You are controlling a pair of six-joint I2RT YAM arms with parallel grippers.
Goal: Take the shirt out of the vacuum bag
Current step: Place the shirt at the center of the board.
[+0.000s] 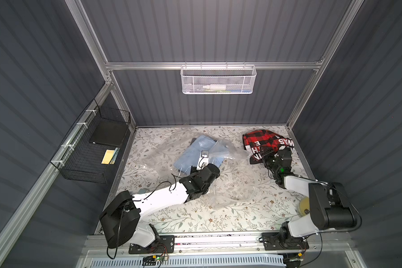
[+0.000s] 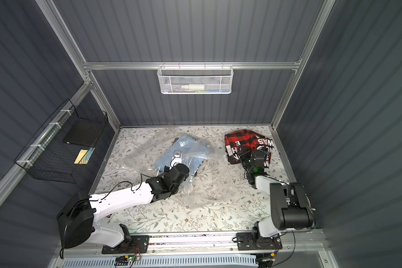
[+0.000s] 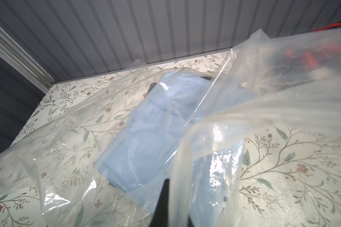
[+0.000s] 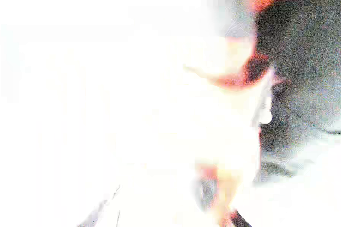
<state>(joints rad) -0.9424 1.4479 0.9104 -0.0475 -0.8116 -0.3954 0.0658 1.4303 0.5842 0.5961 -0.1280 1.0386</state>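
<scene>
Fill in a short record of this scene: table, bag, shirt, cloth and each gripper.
table: floral top
bag: clear, crumpled, lying mid-table
blue shirt: folded, inside the bag
red checked cloth: outside the bag, far right corner
left gripper: shut on the bag's edge
right gripper: over the red checked cloth; jaws unclear

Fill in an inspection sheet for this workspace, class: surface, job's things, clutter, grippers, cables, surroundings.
Surface: floral-print table.
Job's things: vacuum bag mid-table, blue shirt inside; plaid garment outside, far right.
Clutter: yellowish round object beside right arm.
Grippers: left gripper jaws shut on bag plastic; right gripper over plaid garment, jaws unclear.
Cables: black cable loops off left arm.
Surroundings: white mesh basket, black wire basket on walls.
</scene>
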